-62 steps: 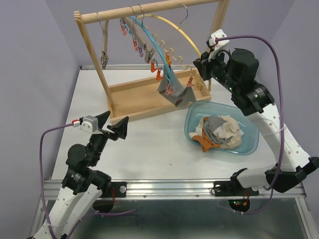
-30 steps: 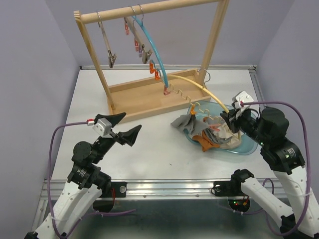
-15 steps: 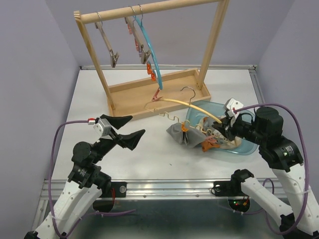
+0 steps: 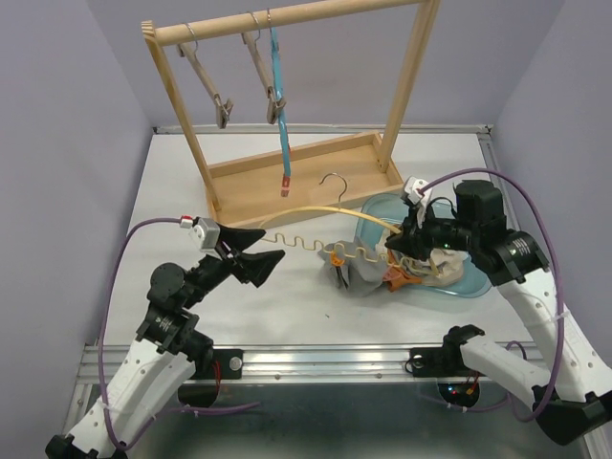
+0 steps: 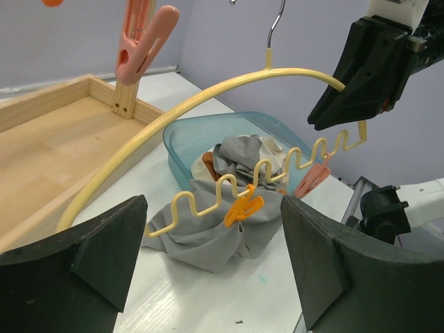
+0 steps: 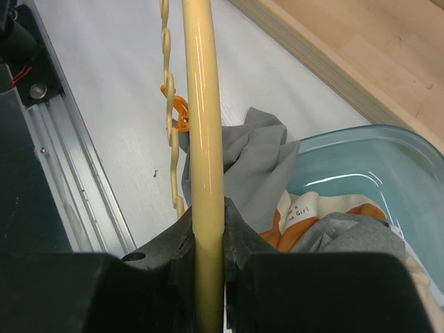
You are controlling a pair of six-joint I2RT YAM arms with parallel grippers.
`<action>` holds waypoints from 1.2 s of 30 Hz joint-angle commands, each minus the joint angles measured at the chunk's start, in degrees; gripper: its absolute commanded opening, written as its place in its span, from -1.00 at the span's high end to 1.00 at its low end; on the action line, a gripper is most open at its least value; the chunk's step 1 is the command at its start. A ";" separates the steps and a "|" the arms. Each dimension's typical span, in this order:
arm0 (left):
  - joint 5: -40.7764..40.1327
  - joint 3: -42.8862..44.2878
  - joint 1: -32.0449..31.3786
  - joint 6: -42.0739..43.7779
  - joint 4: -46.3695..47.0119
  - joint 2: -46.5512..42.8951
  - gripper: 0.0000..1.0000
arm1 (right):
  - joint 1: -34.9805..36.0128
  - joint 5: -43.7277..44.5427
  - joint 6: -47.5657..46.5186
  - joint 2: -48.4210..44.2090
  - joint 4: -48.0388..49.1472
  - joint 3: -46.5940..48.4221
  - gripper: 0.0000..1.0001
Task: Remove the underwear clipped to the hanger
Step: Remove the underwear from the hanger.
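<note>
My right gripper point(image 4: 406, 241) is shut on the arc of a yellow hanger point(image 4: 325, 208), held well above the table and reaching left. An orange clip point(image 4: 336, 256) on its wavy lower bar pins a grey underwear point(image 4: 359, 279) that hangs above the table beside the blue tub point(image 4: 375, 212). More underwear point(image 6: 305, 208), white, orange and grey, lies heaped in the tub. My left gripper point(image 4: 271, 245) is open at the hanger's left end. In the left wrist view the clipped grey underwear point(image 5: 208, 236) hangs just ahead, between its fingers. A pink clip point(image 5: 312, 182) hangs further along the bar.
A wooden rack point(image 4: 287, 19) with a tray base point(image 4: 296, 177) stands at the back. A blue hanger point(image 4: 280, 105) with clips and two wooden clip hangers point(image 4: 215, 91) hang from it. The arms' mounting rail point(image 4: 335, 359) runs along the near edge.
My right gripper brought the yellow hanger down off the rack and toward the near edge, carrying the grey underwear out beside the tub. My left gripper reached right toward it, jaws slightly narrower. The blue hanger swung.
</note>
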 commanded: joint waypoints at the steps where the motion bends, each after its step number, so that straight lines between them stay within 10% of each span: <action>1: -1.20 -0.34 -0.41 -1.97 3.01 1.35 -0.77 | -0.34 -4.14 1.31 1.28 4.10 6.33 0.99; 19: -25.00 1.34 -17.36 -2.67 6.35 10.58 -0.81 | -0.34 -5.02 2.63 3.84 6.21 6.43 0.99; 36: -29.59 -2.44 -25.20 2.60 16.98 16.04 -0.76 | -0.34 -3.27 5.00 3.92 7.44 6.78 0.99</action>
